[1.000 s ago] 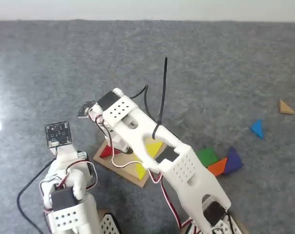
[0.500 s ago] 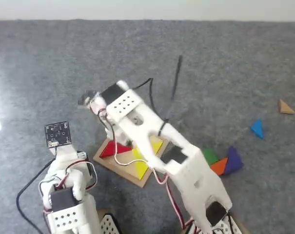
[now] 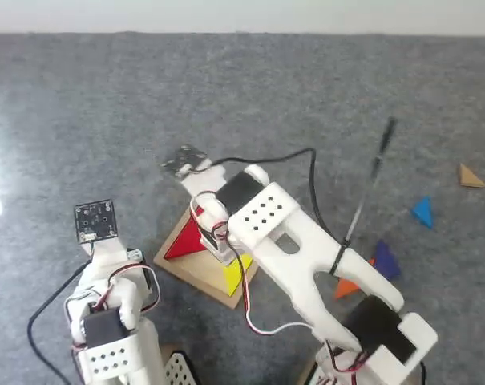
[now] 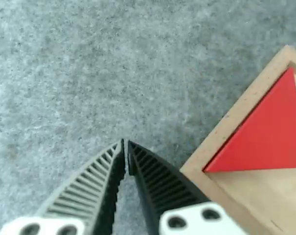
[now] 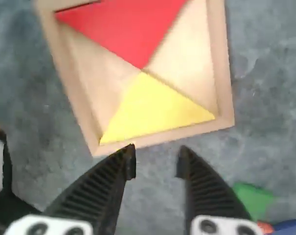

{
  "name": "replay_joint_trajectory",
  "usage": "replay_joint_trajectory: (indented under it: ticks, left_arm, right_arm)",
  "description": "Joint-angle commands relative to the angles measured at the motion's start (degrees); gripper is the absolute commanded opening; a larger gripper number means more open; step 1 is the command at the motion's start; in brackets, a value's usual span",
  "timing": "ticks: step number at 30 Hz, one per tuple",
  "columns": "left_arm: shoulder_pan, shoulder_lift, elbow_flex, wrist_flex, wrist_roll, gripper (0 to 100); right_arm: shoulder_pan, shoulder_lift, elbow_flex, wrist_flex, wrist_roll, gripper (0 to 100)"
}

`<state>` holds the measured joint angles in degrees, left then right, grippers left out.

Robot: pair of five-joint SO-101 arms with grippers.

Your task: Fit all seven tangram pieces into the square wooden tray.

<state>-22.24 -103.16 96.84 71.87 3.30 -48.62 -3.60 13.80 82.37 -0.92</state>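
2 triangles (image 5: 152, 110) in tray (image 5: 222, 73), half bare, right fingers (image 5: 113, 181) apart beside rim

My right arm (image 3: 306, 257) lies across the right half of the tray (image 3: 190, 281), blocking entry there from above. Its left half is reachable, with bare wood between the red triangle (image 3: 186, 241) and yellow triangle (image 3: 236, 275). My left arm (image 3: 118, 353) stands near that corner. The far tabletop (image 3: 82, 120) gives room to pass.

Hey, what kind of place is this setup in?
Likely a tabletop robotics workbench, in a lab or hobby room. Grey felt-like matting covers the table, two white arms with exposed wiring sit side by side, and a wooden tangram tray lies with coloured pieces scattered nearby.
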Motion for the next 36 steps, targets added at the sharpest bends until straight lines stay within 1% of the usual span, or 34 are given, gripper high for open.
replay_joint_trajectory:
  ticks: [1,3,6,10,13,16,19,21,26,28,33,36]
  left_arm:
    - [-0.26,-0.97,-0.4,0.44,-0.26,1]
    - [-0.26,-0.97,-0.4,0.44,-0.26,1]
    - [-0.26,-0.97,-0.4,0.44,-0.26,1]
    - [-0.26,-0.97,-0.4,0.44,-0.26,1]
    - [-0.26,-0.97,-0.4,0.44,-0.26,1]
    - [-0.26,-0.97,-0.4,0.44,-0.26,1]
    - [-0.26,-0.97,-0.4,0.44,-0.26,1]
    - [-0.26,-0.97,-0.4,0.44,-0.26,1]
    - [-0.26,-0.97,-0.4,0.44,-0.26,1]
    - [-0.26,-0.97,-0.4,0.44,-0.26,1]
    - [-0.26,-0.97,-0.4,0.44,-0.26,1]
    - [-0.26,-0.97,-0.4,0.44,-0.26,1]
  right_arm:
    - [-3.03,1.89,0.53,-5.14,-5.89,28.1]
    - [-4.44,6.37,-0.7,-6.73,-8.35,31.8]
    - [-4.44,13.32,-2.55,-9.8,-12.04,37.9]
    - [-5.41,18.68,-5.54,-7.96,-14.59,45.7]
    - [-5.76,19.56,-5.36,-7.25,-15.38,48.1]
    - [-6.29,19.3,-4.22,-8.75,-14.51,47.9]
    - [-9.1,19.47,-2.99,-9.71,-12.22,47.9]
    - [-9.54,19.82,-2.9,-10.24,-11.78,47.9]
    - [-5.32,23.78,-2.99,-9.63,-11.69,47.5]
    - [-4.79,25.54,-3.34,-8.84,-11.69,44.3]
    - [-4.7,27.12,-4.84,-8.48,-11.69,29.8]
    - [-4.7,27.91,-5.45,-7.16,-10.73,27.3]
